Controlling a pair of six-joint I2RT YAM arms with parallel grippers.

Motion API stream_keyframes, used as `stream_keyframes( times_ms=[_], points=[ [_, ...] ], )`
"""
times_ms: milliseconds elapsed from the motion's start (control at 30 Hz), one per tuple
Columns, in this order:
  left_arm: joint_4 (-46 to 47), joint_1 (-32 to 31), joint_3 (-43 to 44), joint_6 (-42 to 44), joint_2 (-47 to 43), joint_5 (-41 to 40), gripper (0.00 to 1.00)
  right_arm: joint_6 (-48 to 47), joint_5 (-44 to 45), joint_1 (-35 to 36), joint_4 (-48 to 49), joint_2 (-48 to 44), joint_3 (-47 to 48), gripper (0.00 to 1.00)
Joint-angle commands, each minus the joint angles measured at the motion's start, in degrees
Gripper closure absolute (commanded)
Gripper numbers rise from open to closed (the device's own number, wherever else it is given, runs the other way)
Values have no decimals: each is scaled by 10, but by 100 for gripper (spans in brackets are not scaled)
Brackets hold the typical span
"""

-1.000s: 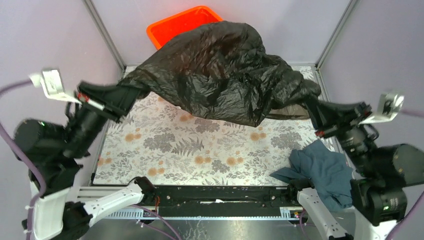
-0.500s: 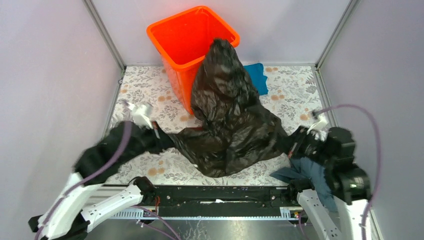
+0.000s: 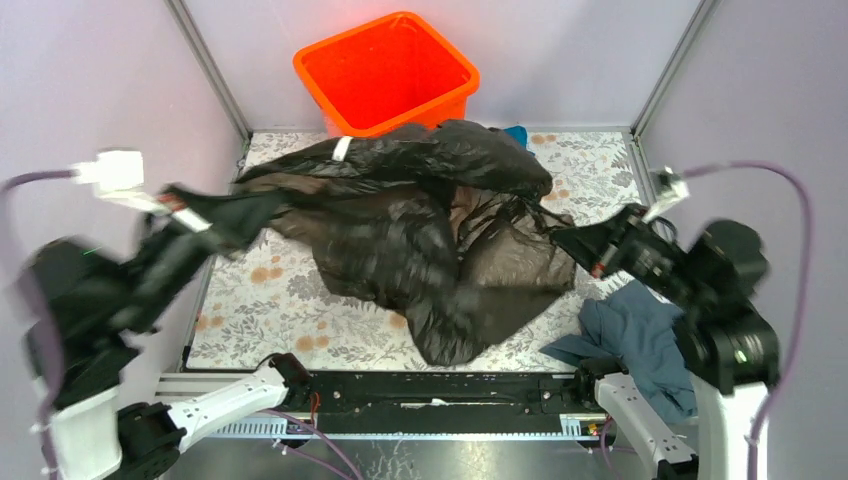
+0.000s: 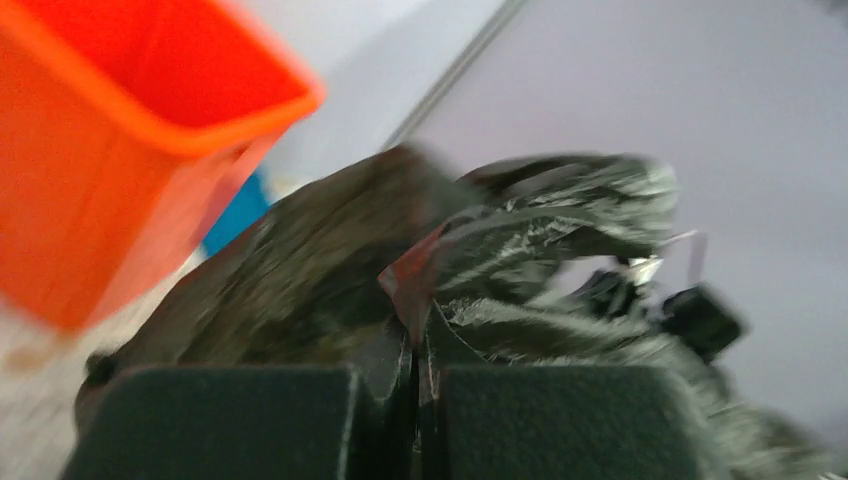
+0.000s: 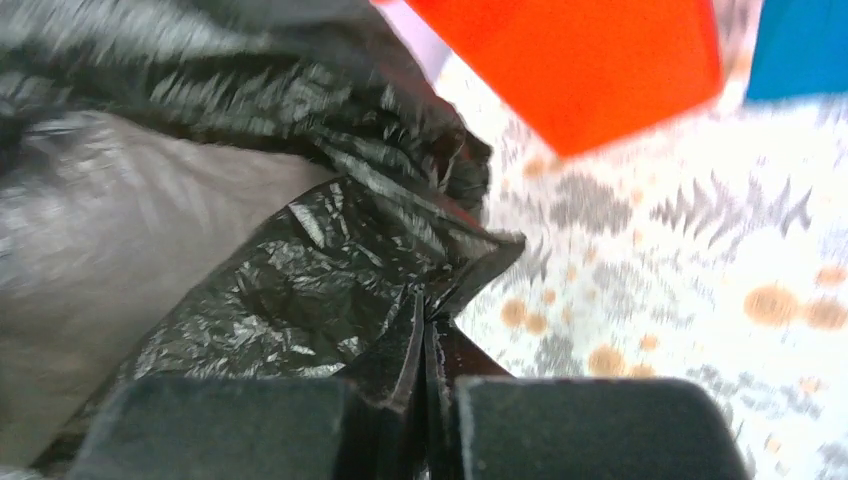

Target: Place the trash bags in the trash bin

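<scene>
Left tool (image 3: 262,207) and right tool (image 3: 562,238), each clamped on an edge of the trash bag (image 3: 420,230), hold it spread over the desk (image 3: 290,300) (nothing inside the trash bin (image 3: 385,75) yet); insertion remains.

Blurred left arm (image 3: 110,290) raised at the left side and reaching inward, left claw (image 3: 262,207) pinched tight on an edge of the trash bag (image 3: 420,230), right arm (image 3: 715,290) raised opposite, right claw (image 3: 565,240) clamped tight on the far edge
</scene>
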Motion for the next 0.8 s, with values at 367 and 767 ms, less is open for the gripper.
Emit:
stream_keyframes(
  times_ms=[367,767],
  points=[
    [40,0,83,90,117,-59,100,-32,8,1,58,106,95,100],
    [-73,0,315,262,203,-175,100,-86,90,1,-8,184,252,100]
  ],
)
